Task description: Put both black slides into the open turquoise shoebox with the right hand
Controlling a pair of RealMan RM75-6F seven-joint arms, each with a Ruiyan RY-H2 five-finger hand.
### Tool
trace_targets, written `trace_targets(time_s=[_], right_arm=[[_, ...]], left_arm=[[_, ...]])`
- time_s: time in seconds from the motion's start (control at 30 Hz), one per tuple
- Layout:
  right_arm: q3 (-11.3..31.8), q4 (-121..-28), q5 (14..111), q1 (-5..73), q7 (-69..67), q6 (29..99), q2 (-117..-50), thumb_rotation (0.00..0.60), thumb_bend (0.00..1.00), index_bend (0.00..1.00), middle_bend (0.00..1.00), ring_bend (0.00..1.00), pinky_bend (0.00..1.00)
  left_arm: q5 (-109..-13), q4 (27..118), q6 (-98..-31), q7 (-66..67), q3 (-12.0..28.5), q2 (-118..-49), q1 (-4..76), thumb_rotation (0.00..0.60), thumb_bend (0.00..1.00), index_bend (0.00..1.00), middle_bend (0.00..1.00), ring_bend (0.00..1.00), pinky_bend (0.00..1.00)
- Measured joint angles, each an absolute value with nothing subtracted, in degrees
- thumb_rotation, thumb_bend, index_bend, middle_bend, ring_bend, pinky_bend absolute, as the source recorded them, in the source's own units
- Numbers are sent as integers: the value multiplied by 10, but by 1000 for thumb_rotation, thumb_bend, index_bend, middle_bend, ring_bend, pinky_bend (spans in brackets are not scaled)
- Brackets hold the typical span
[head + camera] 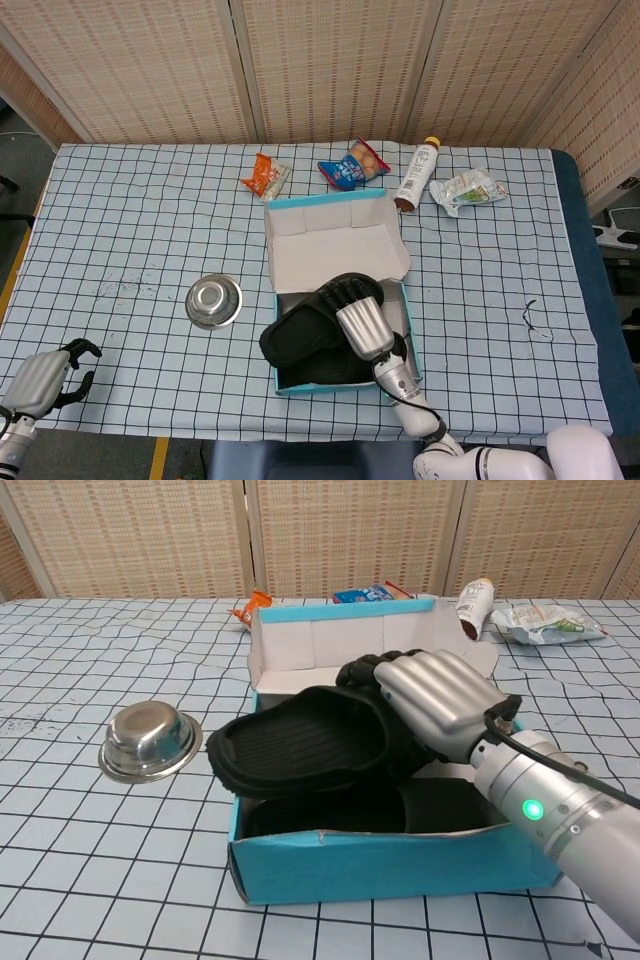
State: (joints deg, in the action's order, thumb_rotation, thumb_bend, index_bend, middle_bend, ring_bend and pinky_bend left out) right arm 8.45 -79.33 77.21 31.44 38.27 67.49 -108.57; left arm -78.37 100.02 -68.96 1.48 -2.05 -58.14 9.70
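The right robot hand (430, 702) grips the upper black slide (300, 742), overhanging the turquoise shoebox (390, 865) wall; the other slide (420, 808) apparently lies inside. Swing its heel inward, then lower flat before releasing.

I'm seeing a steel bowl (213, 301) sitting well below the orange snack packet (265, 177); a blue packet (352, 165), bottle (416, 175) and what looks like a crumpled wrapper (468, 190) are lying rightward of that orange packet.
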Motion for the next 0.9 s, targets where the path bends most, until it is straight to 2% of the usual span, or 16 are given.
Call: trace_targets(time_s=[0.23,0.53,0.6,0.7,0.9], right_arm=[[94,-822,672,313,492,652,-1080,600,89,626,518,342,358],[92,-819,677,317,491,672,-1084,600,90,603,518,342,358],[92,-824,679,318,488,673,-1081,600,90,559,515,342,357],[92,-839,679,319,484,672,-1073,600,90,443,451,322,345],[93,-895,679,321,476,668,-1039,600,58,254,281,168,236]], left_arm=[[-780,1001,-687,16,-20,-581,98,600,497,375,289,438,545],[-778,1003,-682,15,-22,-578,99,600,497,375,289,438,546],[-780,1003,-684,16,-22,-578,99,600,498,375,289,437,546],[-778,1002,-683,16,-21,-580,99,600,497,375,289,438,546],[-775,1001,-681,19,-21,-581,100,600,497,375,290,437,546]])
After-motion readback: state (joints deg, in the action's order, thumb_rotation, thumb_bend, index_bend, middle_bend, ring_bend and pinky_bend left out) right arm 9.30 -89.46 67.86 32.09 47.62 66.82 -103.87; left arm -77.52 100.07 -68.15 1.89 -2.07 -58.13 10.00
